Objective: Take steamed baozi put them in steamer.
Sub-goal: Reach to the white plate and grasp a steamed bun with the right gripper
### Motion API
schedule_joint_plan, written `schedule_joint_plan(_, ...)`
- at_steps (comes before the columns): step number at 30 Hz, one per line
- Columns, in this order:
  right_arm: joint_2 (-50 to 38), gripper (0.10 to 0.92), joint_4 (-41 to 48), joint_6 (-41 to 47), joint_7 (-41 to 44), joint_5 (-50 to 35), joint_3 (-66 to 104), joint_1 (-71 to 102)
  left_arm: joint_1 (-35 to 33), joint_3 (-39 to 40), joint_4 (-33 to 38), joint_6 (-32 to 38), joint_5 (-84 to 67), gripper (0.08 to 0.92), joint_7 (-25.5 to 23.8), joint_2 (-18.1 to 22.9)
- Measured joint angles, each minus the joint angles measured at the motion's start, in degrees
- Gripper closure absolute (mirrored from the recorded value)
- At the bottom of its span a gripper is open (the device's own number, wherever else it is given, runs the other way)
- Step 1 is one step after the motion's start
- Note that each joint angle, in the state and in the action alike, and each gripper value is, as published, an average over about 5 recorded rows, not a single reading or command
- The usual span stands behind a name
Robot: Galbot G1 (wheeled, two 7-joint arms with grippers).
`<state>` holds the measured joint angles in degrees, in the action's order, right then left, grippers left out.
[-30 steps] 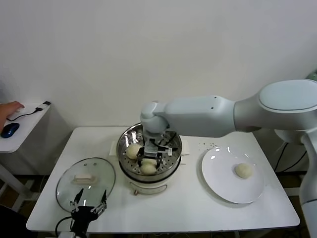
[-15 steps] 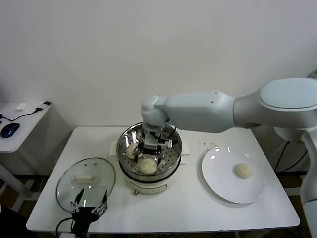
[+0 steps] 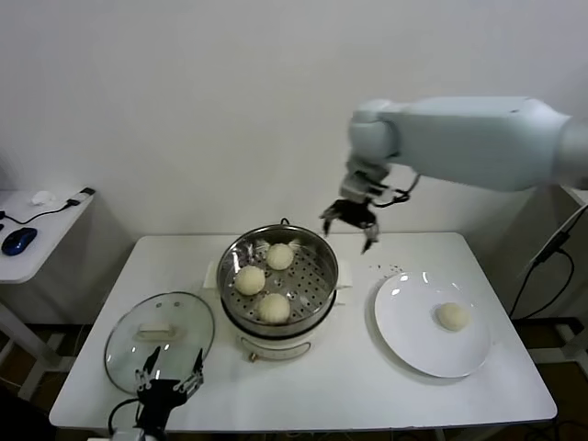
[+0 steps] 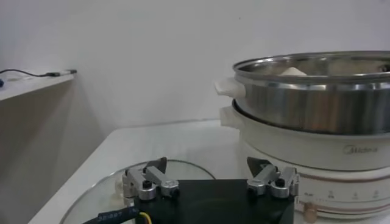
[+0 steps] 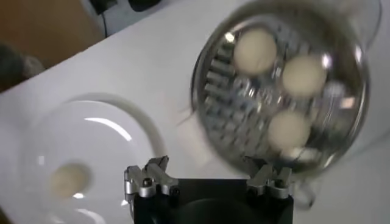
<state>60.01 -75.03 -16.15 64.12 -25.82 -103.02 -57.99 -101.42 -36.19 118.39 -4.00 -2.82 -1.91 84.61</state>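
Three round cream-white dough baozi (image 3: 265, 280) are sitting on the perforated tray of the shiny stainless-steel steamer (image 3: 322, 287); a fourth (image 3: 451, 315) is lying on the flat white plate (image 3: 404, 335). Right gripper (image 3: 350, 224) is moving fast, high above the gap between steamer and plate, spread wide, empty. Left gripper (image 3: 168, 379) is waiting over the round glass lid (image 3: 129, 340), fully parted, empty.

Looks like a lab: bare white wall (image 3: 184, 110), plain white table (image 3: 367, 386), computer mouse (image 3: 18, 241) on side desk (image 3: 46, 234).
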Motion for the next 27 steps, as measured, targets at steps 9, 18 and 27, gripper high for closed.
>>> schedule_joint_plan(9,-15.4,0.203,-0.2,12.5,-2.7,1.4,-3.0,4.6,0.3,-0.6,0.1,-0.3,-0.5,0.177,0.0,0.0)
schedule_joint_plan(18,-21.9,0.203,5.3,18.3,-5.2,6.0,6.0,19.3,-0.3,-0.8,0.1,-0.4,-0.5,0.177,-0.1,0.6)
schedule_joint_plan(27,-22.1,0.203,12.0,20.5,-6.4,10.4,16.8,33.1,-1.2,-1.4,0.0,-0.2,-0.3,0.177,0.0,0.9)
